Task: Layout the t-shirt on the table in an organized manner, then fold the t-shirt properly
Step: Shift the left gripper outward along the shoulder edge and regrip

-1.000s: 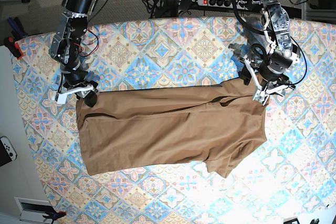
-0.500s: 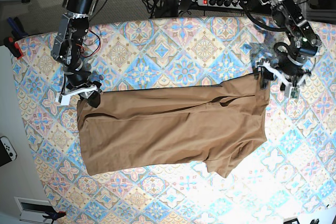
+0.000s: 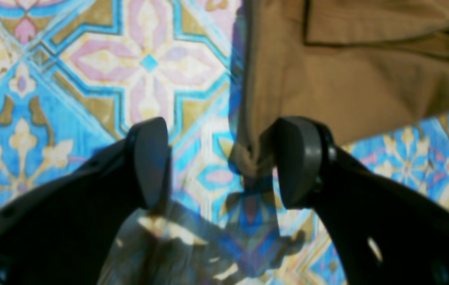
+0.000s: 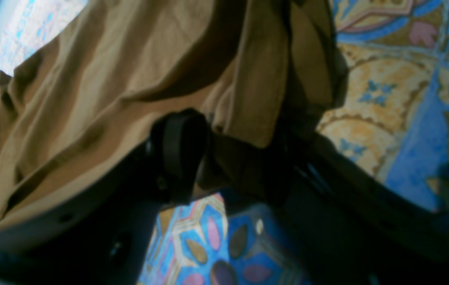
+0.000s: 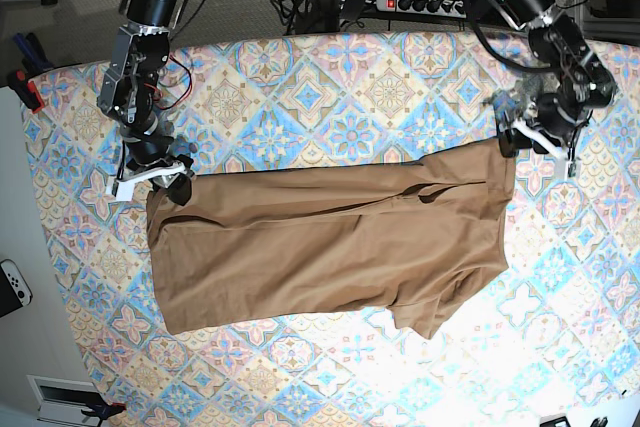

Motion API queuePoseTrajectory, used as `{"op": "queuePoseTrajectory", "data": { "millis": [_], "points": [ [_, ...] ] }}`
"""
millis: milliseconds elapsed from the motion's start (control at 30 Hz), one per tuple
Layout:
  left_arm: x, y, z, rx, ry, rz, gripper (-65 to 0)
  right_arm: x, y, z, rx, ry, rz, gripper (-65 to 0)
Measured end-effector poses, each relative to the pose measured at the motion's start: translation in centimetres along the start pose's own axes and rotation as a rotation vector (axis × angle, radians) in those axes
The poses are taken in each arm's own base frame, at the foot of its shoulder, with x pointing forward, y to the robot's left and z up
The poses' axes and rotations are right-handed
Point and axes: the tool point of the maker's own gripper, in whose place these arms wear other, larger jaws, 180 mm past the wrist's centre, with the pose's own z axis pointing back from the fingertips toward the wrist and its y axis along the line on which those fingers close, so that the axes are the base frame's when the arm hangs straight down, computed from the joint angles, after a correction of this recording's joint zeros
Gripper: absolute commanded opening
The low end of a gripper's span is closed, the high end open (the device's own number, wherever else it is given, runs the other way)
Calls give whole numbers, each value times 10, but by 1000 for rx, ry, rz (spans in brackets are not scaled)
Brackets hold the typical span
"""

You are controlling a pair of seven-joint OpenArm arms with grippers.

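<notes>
The tan-brown t-shirt [image 5: 330, 242] lies spread sideways across the patterned table [image 5: 330, 97], one sleeve pointing to the near edge. My right gripper [image 5: 152, 184] sits at the shirt's far left corner, part open on a bunched fold of the t-shirt [image 4: 137, 79]; one dark finger [image 4: 179, 152] shows, the other is under cloth. My left gripper [image 5: 535, 139] hovers open just beyond the far right corner. In the left wrist view the open gripper [image 3: 224, 162] has a corner of the t-shirt [image 3: 347, 79] lying loose by its right finger [image 3: 297, 162].
A power strip [image 5: 420, 4] and cables run behind the table's far edge. A white game controller [image 5: 12, 287] lies off the table's left side, and a red-handled tool [image 5: 25, 87] sits by the left edge. Bare tablecloth [image 3: 149, 63] surrounds the shirt.
My left arm has swung right and back, off the shirt's far right corner, with its jaws open throughout. The shirt and my right arm have stayed put.
</notes>
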Motion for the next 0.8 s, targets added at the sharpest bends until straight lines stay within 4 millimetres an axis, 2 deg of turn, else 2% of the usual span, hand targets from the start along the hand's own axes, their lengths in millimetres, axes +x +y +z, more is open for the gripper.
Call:
{"op": "queuePoseTrajectory", "data": {
  "millis": [367,467,567,633,700,800],
  "points": [
    [6,-48,-27,-124,38,-98,-238,0,0,0,0,0,0,-392],
    [6,-53,-29,-139,36,-101,-254,-1,-1,1,-2,2,-1,-392],
    [3,-52,-28,-135,42,-101,-367,-8,-5,7,-4,-3,-4,-393],
    [1,-49,-28,-123,54,-105,-497,-10,-6,8,-1,-4,-11,-399],
    [-1,-48,-28,-121,63,-104,-637,-10,-6,8,-2,0,-7,-445],
    [-5,-47,-26,-120,63,-97,-650,-11,-7,8,-9,8,-10,-548]
  ]
}}
